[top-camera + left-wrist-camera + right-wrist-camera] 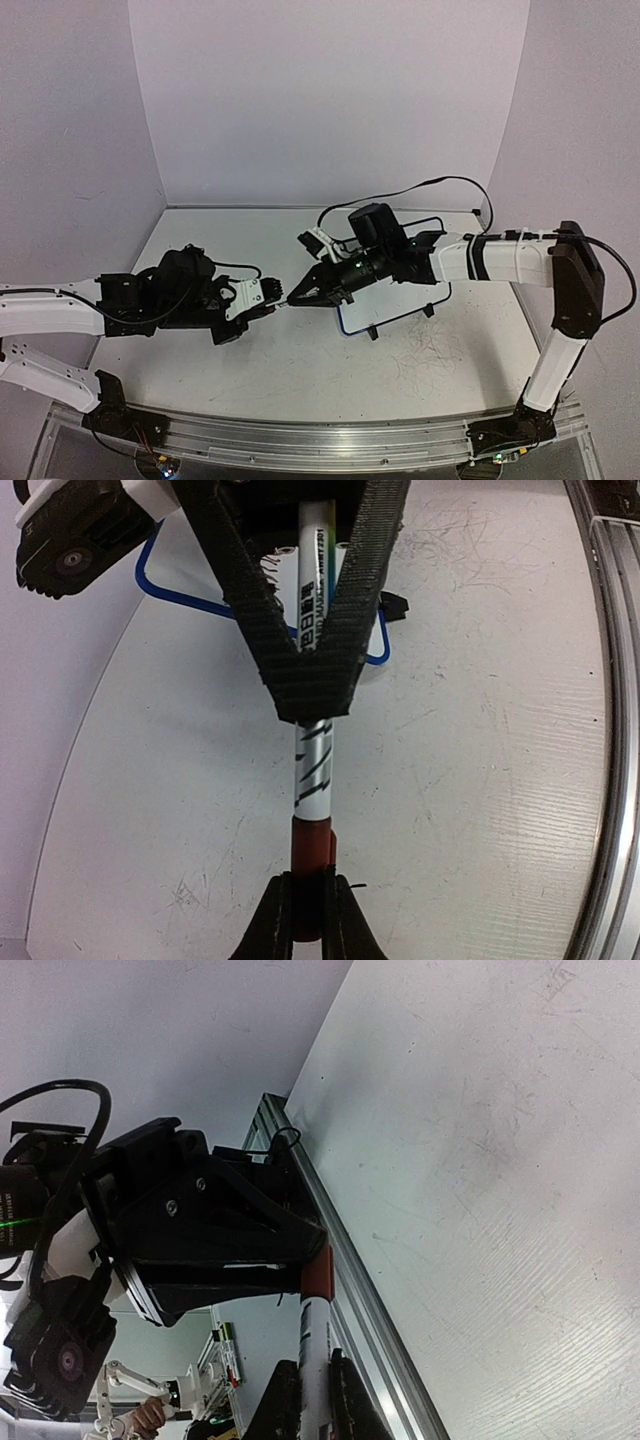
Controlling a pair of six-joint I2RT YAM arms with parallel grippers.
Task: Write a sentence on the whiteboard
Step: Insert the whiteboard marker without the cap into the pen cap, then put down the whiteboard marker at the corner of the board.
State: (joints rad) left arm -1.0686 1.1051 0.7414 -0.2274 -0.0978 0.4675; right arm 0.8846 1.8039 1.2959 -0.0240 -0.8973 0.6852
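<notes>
Left claw (272, 297) was pinched shut on the red cap (310, 845) of a marker (313, 770), and the right claw (297, 296) was clamped on the marker's white barrel just beyond the cap. The two claws met tip to tip above the middle of the table (300, 385), with the marker bridging them.

One whiteboard (385, 312) sat right of centre, partly under the right arm. Its blue frame showed at the far corner and along the near edge, and two of its small black feet (372, 331) showed on the near side. Whether it lay flat or leaned could not be told.

Bare table ran from the board's near edge to the metal rail (330, 442) at the front. More bare table lay to the left rear, behind the left arm. Faint dark scribbles (430, 360) marked the table just in front of the board. Walls closed the table in at the left, back and right, and a black cable (450, 182) looped near the back right corner.

Counted: two claws, one marker, one cap, one whiteboard.
</notes>
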